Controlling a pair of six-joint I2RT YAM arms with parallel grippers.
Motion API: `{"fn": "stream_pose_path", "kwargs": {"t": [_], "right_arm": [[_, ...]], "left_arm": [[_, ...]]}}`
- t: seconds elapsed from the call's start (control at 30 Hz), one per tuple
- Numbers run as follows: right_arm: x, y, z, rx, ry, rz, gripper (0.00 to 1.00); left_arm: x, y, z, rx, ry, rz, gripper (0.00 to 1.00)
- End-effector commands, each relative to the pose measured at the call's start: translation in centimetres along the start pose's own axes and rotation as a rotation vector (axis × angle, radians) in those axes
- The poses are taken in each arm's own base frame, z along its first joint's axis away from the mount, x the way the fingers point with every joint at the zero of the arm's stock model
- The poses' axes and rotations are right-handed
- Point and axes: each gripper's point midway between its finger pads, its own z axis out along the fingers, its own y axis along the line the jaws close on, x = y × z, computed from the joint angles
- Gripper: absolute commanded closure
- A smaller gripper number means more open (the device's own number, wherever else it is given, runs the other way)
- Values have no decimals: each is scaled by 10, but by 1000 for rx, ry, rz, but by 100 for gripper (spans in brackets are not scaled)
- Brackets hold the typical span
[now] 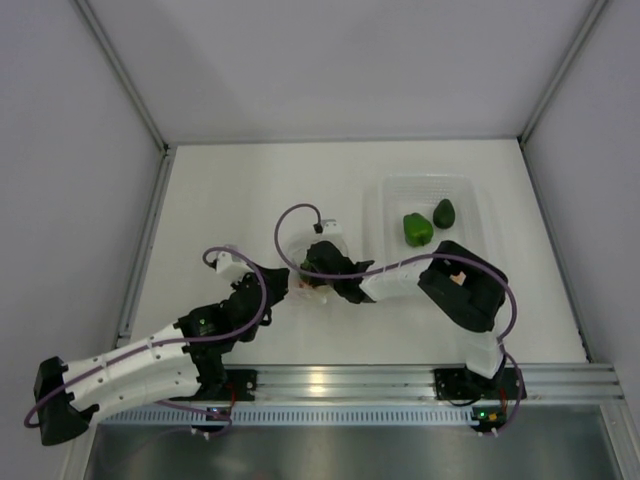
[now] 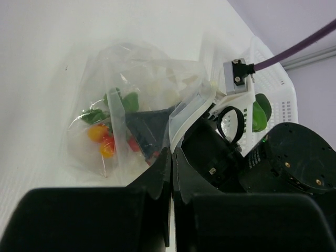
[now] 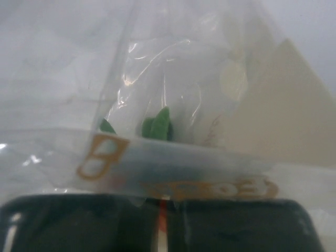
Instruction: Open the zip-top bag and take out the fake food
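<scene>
Zip-top bag (image 2: pixel 142 79) is light, limp, slippery film, best held by its rim. Left pincer (image 2: pixel 170 173) pinches that rim; right pincer (image 3: pixel 160 210) is closed at the mouth, its hold unclear.

White table (image 1: pixel 230 200) under zip-top bag (image 2: pixel 131 68) and clear tray (image 1: pixel 392 200).

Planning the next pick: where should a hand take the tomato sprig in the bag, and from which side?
Pinch the green sprig, not the small round tomatoes, which look likely to slip. Enter through the open mouth of the zip-top bag, on the tray side, where the left hand pinches the lip.
</scene>
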Motion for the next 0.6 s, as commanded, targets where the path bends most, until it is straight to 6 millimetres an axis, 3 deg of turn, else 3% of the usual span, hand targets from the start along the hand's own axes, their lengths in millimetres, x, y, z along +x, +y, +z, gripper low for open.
{"fn": "stream_pose_path", "kwargs": {"t": [0.0, 0.2, 0.57], "right_arm": [[-34, 3, -19, -22, -102, 17, 100], [-58, 6, -45, -50, -156, -4, 100], [-79, 5, -79, -71, -203, -44, 100]], "left_arm": [[-8, -3, 0, 12, -34, -32, 100], [-12, -2, -2, 14, -52, -49, 100], [-14, 1, -1, 7, -64, -37, 100]]}}
